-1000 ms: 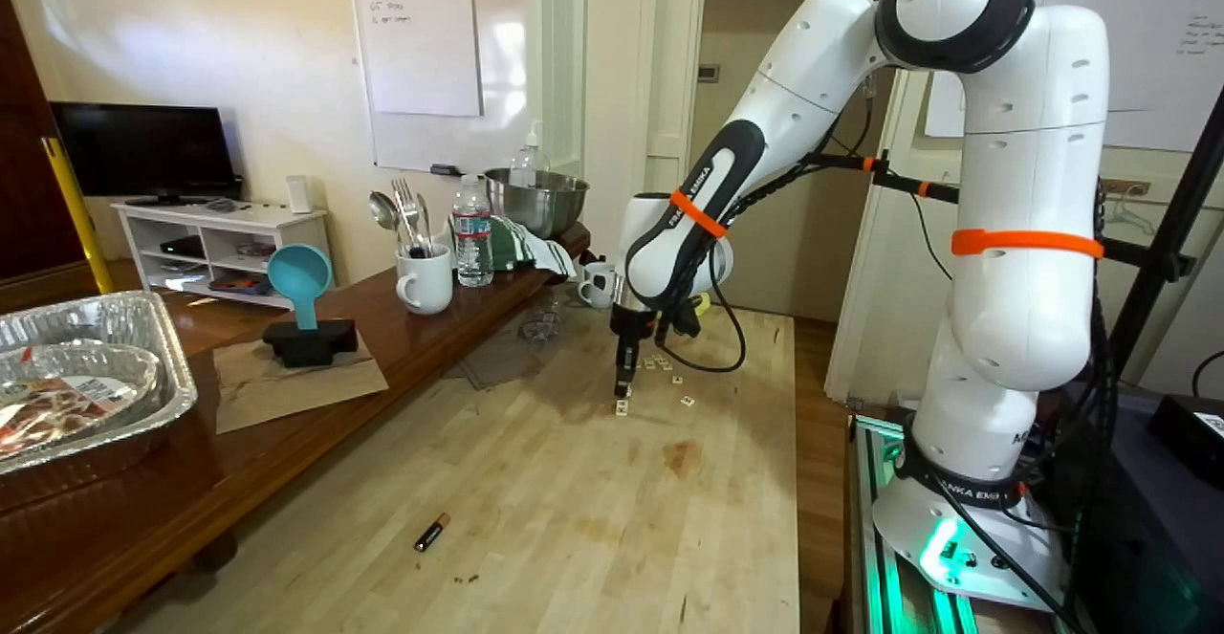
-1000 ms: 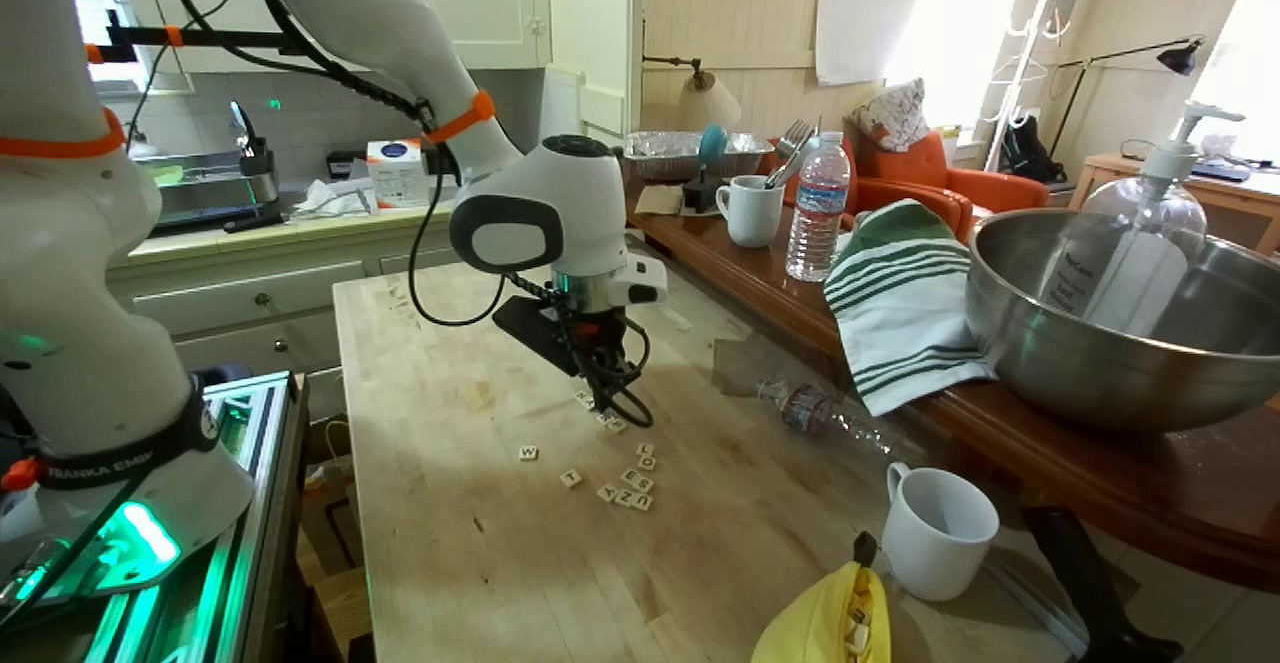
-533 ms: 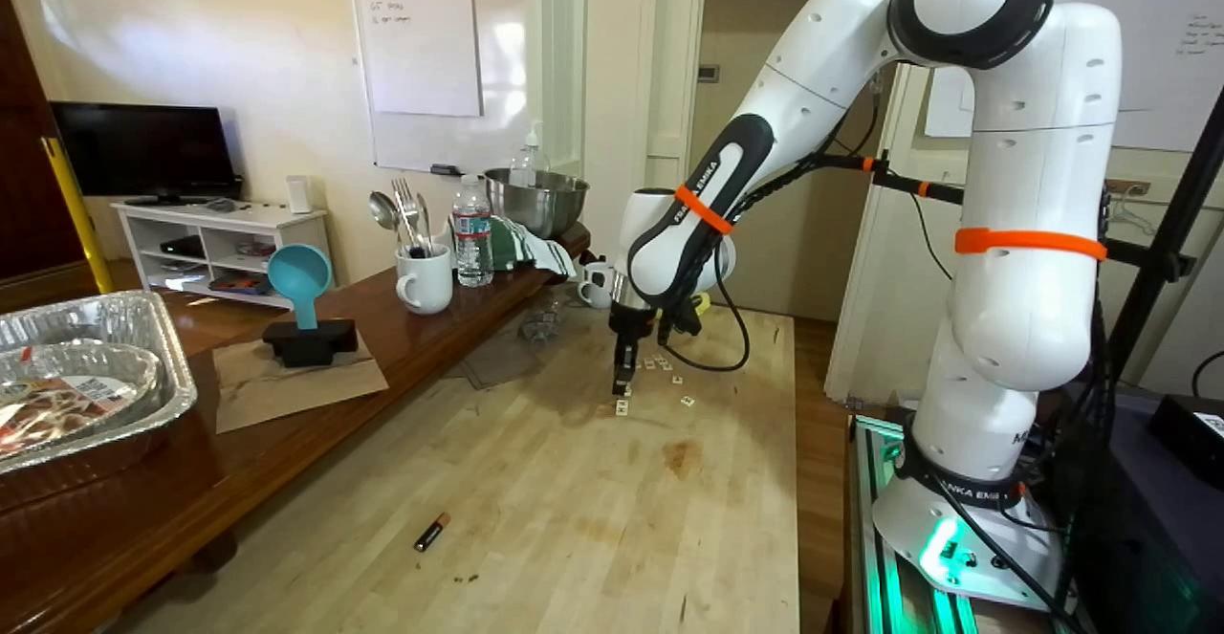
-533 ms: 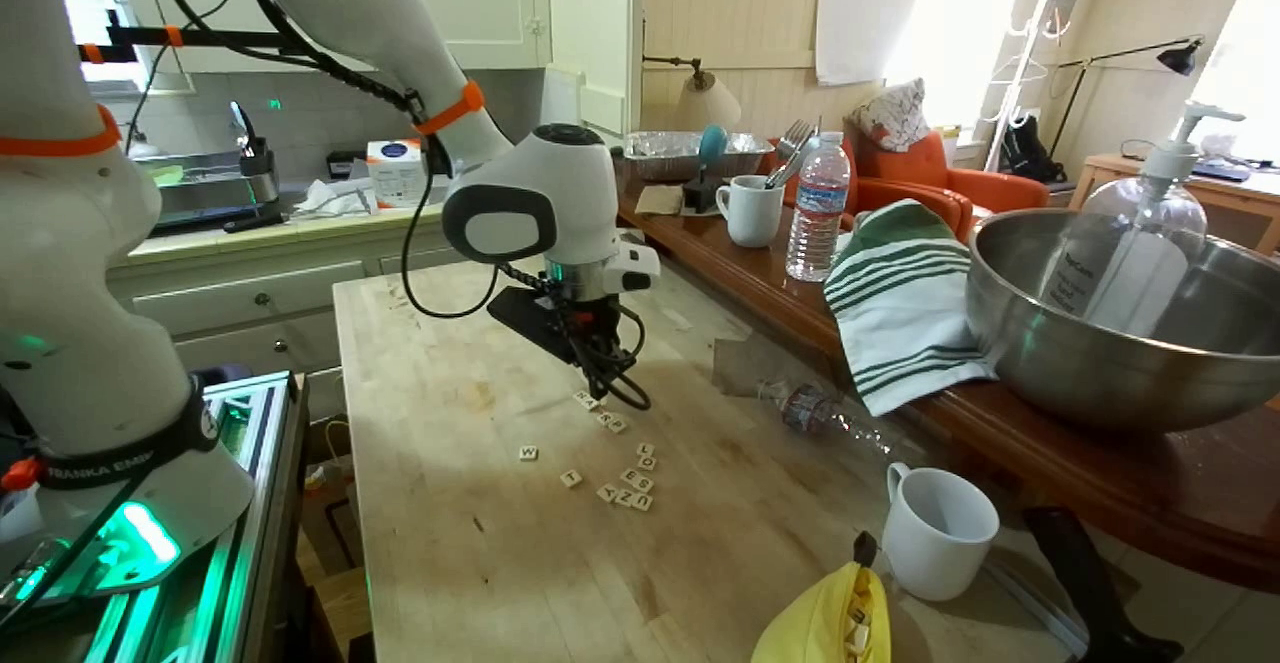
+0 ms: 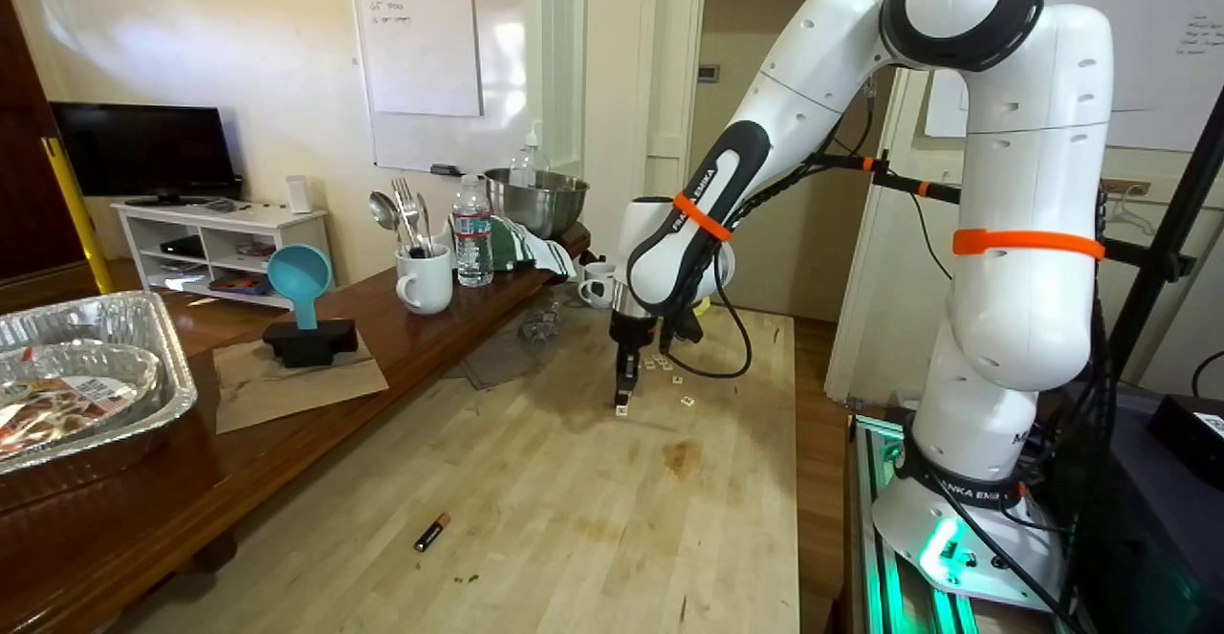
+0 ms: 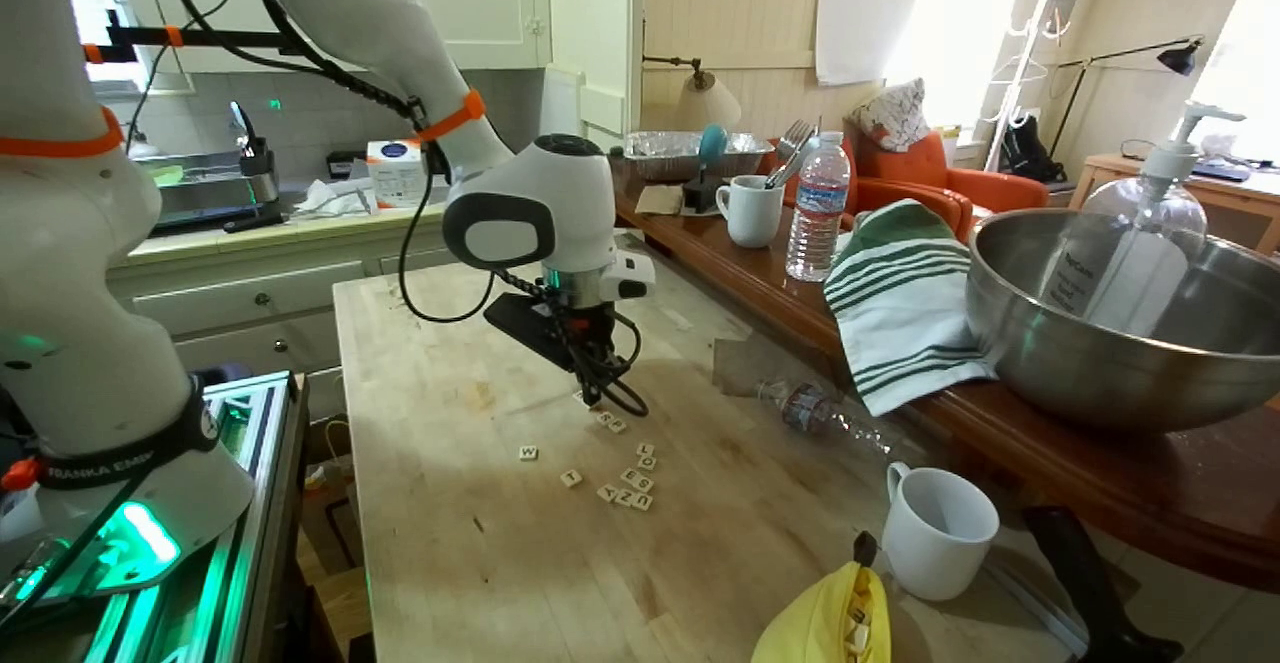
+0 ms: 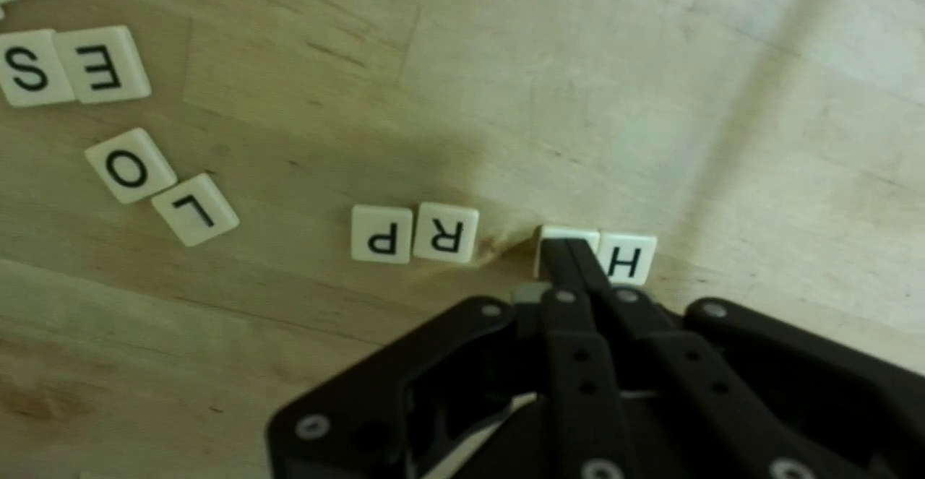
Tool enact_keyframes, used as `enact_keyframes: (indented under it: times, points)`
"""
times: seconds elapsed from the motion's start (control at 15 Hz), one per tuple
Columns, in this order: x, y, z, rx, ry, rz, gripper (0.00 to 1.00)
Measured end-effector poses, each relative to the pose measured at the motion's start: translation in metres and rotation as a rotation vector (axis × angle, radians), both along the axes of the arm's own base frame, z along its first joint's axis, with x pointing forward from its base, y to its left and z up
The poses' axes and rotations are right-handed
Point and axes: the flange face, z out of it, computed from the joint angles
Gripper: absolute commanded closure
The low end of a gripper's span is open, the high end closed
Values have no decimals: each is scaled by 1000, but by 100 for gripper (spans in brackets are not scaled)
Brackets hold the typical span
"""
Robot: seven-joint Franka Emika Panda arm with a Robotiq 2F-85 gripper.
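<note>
My gripper (image 7: pixel 566 243) is shut, its two black fingertips together, pointing down at the wooden table. In the wrist view the tips cover most of a cream letter tile (image 7: pixel 571 232), whose letter is hidden; whether they touch it cannot be told. An H tile (image 7: pixel 627 257) lies against that tile's right side. A P tile (image 7: pixel 382 234) and an R tile (image 7: pixel 446 232) lie side by side to the left. An O tile (image 7: pixel 131 165), an L tile (image 7: pixel 195 209), an S tile (image 7: pixel 35 68) and an E tile (image 7: pixel 102 64) lie further left. The gripper also shows in both exterior views (image 5: pixel 623 399) (image 6: pixel 590 398).
A W tile (image 6: pixel 528 453) and several other tiles lie on the table (image 5: pixel 574 491). A yellow pouch (image 6: pixel 825 618), a white mug (image 6: pixel 940 533) and a clear plastic bottle (image 6: pixel 815 413) lie near one side. A battery (image 5: pixel 432 532) lies on the table. A raised wooden ledge (image 5: pixel 421 339) borders it.
The gripper rises slightly, then comes down again and shifts a little, now covering more of the tile beside the H. The tiles stay in place. The fingers show no visible opening.
</note>
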Motion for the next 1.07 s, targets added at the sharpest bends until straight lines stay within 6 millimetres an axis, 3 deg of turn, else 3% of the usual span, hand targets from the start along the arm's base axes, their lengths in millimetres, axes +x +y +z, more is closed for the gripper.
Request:
enact_keyframes:
  times: [0.4, 1.07]
  points:
    - [0, 0, 0, -7, 1, 13, 100]
    - [-2, -21, 0, -24, 2, -10, 100]
